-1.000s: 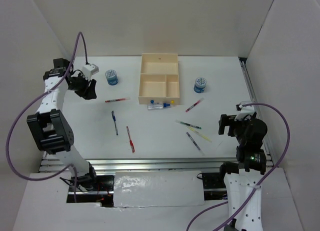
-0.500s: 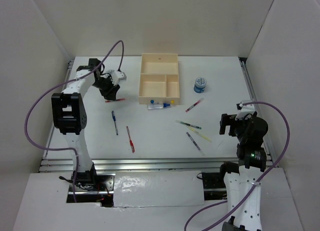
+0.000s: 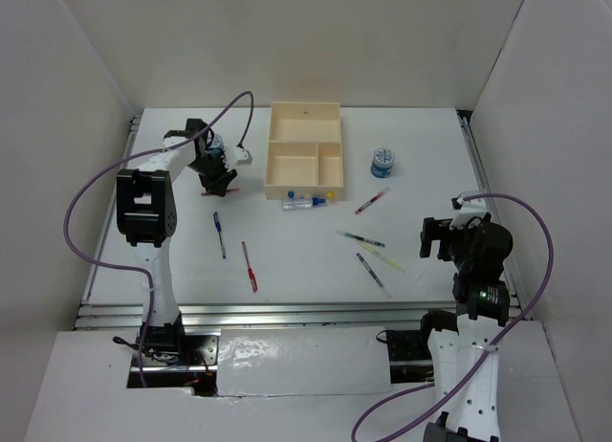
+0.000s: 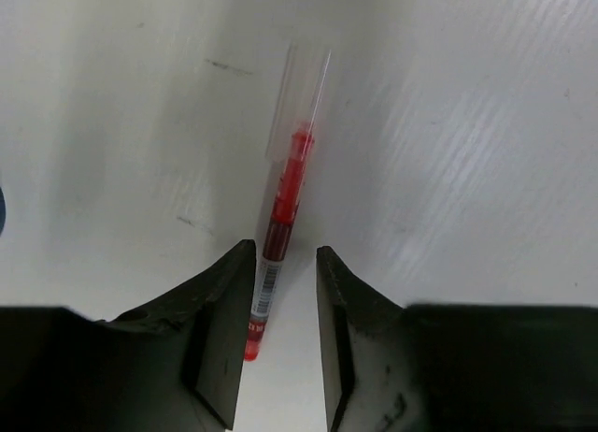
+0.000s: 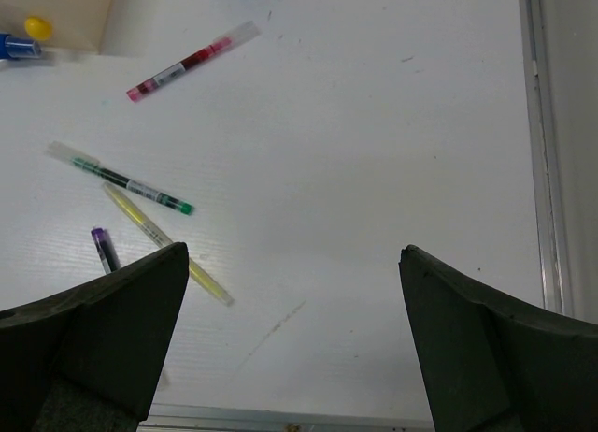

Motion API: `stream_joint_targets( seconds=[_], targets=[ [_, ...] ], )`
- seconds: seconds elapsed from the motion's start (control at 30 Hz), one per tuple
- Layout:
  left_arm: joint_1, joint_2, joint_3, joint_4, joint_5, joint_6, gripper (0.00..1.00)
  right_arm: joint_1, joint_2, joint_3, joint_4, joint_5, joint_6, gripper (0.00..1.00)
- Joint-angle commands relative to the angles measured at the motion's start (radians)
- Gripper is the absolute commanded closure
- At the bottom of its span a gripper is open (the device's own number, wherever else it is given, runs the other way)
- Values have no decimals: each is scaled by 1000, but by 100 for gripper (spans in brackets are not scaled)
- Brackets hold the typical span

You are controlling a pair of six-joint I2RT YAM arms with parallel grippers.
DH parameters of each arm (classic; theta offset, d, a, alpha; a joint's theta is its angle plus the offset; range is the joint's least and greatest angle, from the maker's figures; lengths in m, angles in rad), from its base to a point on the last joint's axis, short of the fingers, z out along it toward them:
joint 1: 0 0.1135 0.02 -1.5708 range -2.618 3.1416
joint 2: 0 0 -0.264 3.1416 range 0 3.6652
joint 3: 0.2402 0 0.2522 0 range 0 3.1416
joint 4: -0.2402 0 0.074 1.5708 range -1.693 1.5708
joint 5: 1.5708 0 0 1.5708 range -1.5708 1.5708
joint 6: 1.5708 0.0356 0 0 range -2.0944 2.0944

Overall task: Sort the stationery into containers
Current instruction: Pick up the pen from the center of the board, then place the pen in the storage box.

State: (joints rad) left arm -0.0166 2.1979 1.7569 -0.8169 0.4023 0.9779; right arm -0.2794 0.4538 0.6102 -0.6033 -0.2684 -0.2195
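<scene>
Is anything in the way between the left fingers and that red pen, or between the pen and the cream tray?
Nothing visible. The left fingers stand either side of the red pen, with nothing between them and it. From the pen to the tray's left wall there is only bare table.

You will find no legible text: the red pen (image 4: 285,203) carries a white barcode label (image 4: 265,287), its print too small to read.
</scene>
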Motion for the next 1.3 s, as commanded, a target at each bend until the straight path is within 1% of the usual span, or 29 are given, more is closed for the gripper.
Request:
stream_joint_targets(
  seconds=[0.0,0.03,0.1,0.13,0.23,0.3,0.33,0.4,0.5,0.6,0.63,0.7,0.73,0.8,0.87,0.9,0.97,1.0,1.1,1.27],
  targets=[
    [-23,32,33,7,-11,57,58,-6,6,51,-7,-8,-8,0],
    [-28,37,32,7,-20,61,62,-7,6,49,-7,-8,-7,0],
    [-35,46,30,1,-29,70,68,-7,5,49,-7,-8,-7,0],
    [-39,51,30,-4,-36,71,74,-7,3,49,-6,-8,-7,0],
    [-46,52,13,2,-60,68,81,-7,3,49,-6,-8,-9,0],
    [-48,42,-3,12,-69,65,88,-7,3,49,-6,-8,-7,0],
    [-46,37,-8,18,-72,59,96,-9,2,49,-6,-8,-7,0],
    [-45,20,-7,27,-88,48,100,-9,-1,48,-6,-8,-8,0],
    [-37,-4,45,9,-100,22,100,-9,-4,48,-6,-11,-9,0],
    [-37,-12,185,-40,-105,-18,100,-9,-13,45,-7,-14,-9,0],
    [-37,-13,267,-51,-102,-21,100,-9,-15,46,-6,-15,-9,0],
    [-43,-29,332,-36,-86,-28,100,-7,-20,45,-7,-17,-11,0],
    [-51,-42,367,-13,-88,-31,100,-9,-20,45,-7,-18,-11,0],
    [-83,-90,359,71,-115,-41,100,-9,-18,46,-7,-19,-11,0],
    [-132,-128,291,273,-198,-50,100,-9,-15,45,-6,-19,-11,0],
    [-144,-132,286,312,-198,-60,100,-9,-15,46,-6,-20,-11,0],
    [-183,-113,305,366,-224,-113,100,-9,-12,45,-6,-17,-9,0],
    [-193,-96,350,386,-227,-137,100,-7,-12,46,-6,-17,-9,0],
    [-238,-32,423,406,-227,-186,100,-7,-12,46,-3,-15,-7,0],
    [-298,46,424,541,-260,-160,100,-7,-6,46,-3,-11,-6,0]
  ],
)
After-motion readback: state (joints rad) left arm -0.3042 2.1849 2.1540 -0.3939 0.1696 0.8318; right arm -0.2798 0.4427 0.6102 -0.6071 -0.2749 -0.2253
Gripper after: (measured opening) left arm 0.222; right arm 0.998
